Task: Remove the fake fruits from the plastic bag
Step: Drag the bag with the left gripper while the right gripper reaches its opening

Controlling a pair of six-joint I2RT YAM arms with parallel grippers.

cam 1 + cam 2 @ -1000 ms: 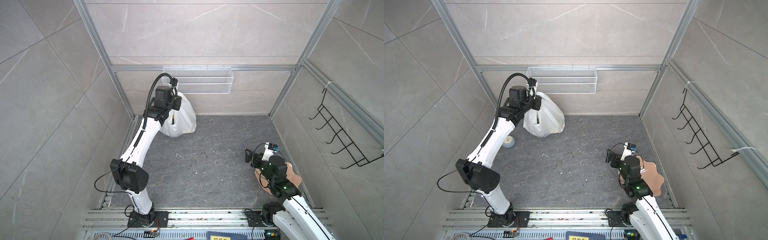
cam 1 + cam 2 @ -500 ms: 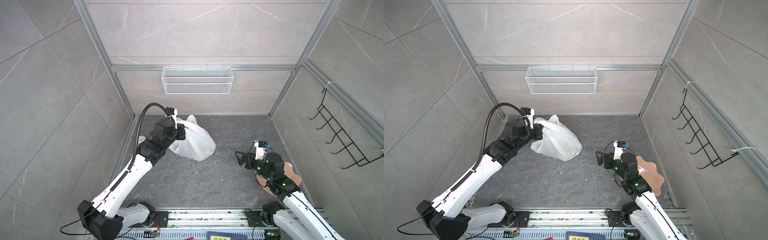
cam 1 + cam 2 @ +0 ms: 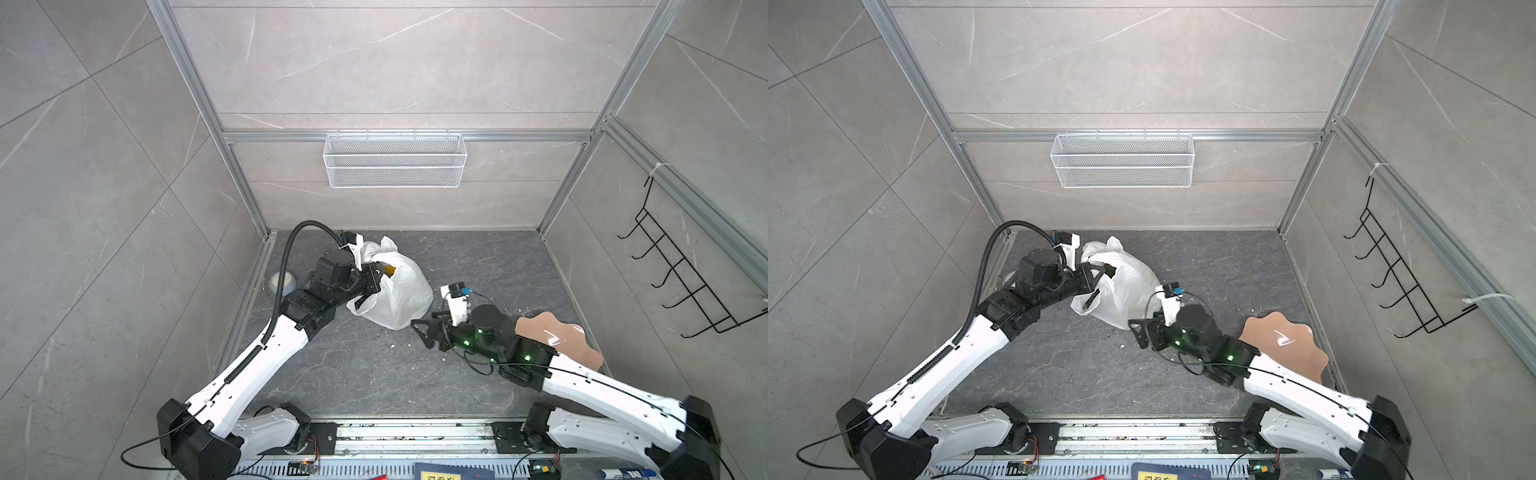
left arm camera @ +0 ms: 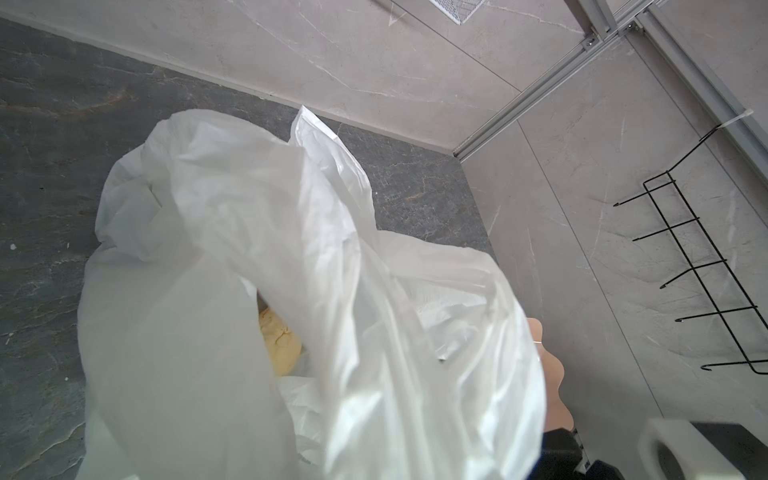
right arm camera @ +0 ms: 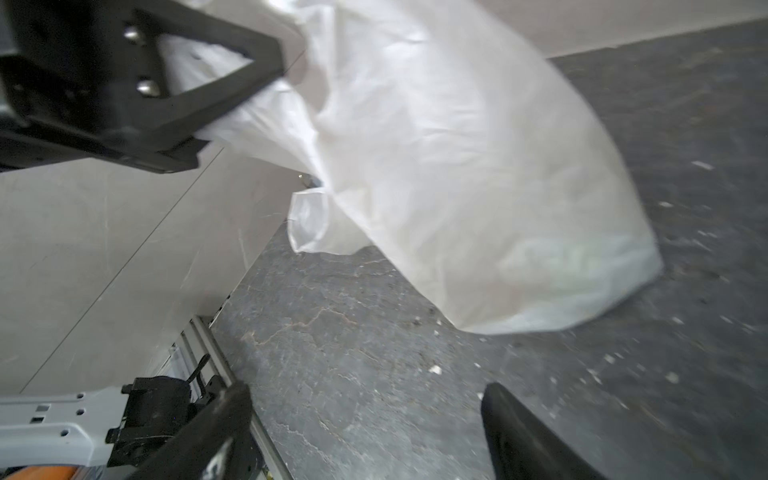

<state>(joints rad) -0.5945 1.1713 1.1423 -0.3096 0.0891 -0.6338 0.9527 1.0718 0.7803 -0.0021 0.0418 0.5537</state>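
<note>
Left end effector point(image 3: 374, 279): your jaws are clamped tight on the upper edge of the plastic bag point(image 3: 399, 297), close to its mouth, over the left half of the bench point(image 3: 490, 257).
Right end effector point(image 5: 374, 424): your jaws stand wide apart with nothing between them. It sits low near the bag's bottom end, with bare bench showing between the two.
Plastic bag: it hangs bunched from the left grip. Its bottom seems to rest on the bench, though the right wrist view is blurred.
Fake fruits point(image 4: 279, 345): they are inside the bag. You can see only one yellow piece point(image 3: 390, 270) through the open mouth.
Pink plate point(image 3: 1287, 345): it lies on the bench at the right, partly under your right arm and apart from the bag.
</note>
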